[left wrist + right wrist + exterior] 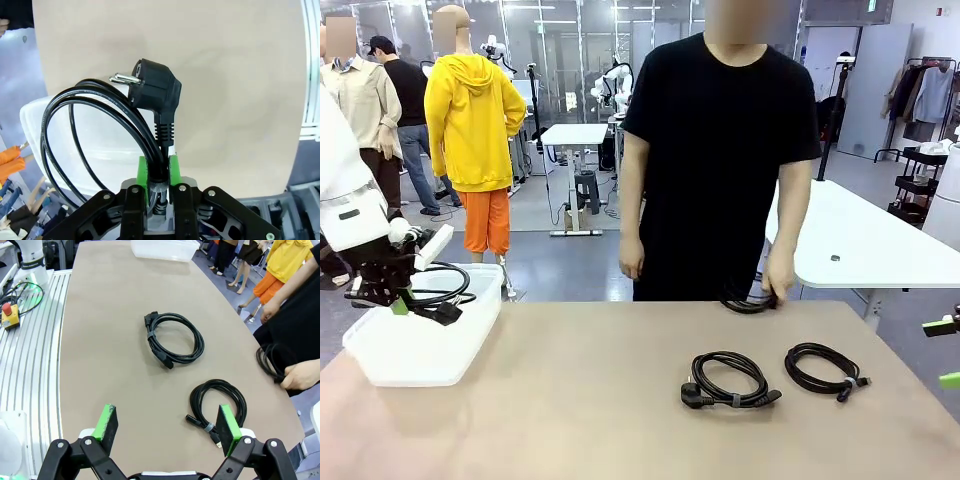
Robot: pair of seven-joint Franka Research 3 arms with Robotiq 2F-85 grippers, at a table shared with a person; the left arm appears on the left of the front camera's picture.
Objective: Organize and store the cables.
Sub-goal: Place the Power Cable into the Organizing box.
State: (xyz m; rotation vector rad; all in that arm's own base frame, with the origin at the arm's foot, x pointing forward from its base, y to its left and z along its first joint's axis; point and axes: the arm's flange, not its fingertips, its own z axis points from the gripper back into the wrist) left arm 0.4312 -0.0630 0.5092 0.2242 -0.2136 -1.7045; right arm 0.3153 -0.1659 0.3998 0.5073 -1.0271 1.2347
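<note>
My left gripper (400, 298) is shut on a coiled black cable (442, 292) and holds it over the near left corner of a white plastic bin (420, 350). In the left wrist view the green pads (143, 172) pinch the cord just below its plug (155, 85), and the coil (70, 125) hangs to the left. Two more tied cables lie on the table, one with a chunky plug (730, 381) (175, 339) and a smaller one (825, 369) (220, 401). My right gripper (166, 426) (945, 352) hovers open above the table's right side, near the smaller coil.
A person in black stands at the far edge. One hand (780, 285) (302, 376) holds another black cable (748, 303) (270, 362) at the table's rim. A red emergency button (9, 315) sits on the grooved base beside the tan table (570, 400).
</note>
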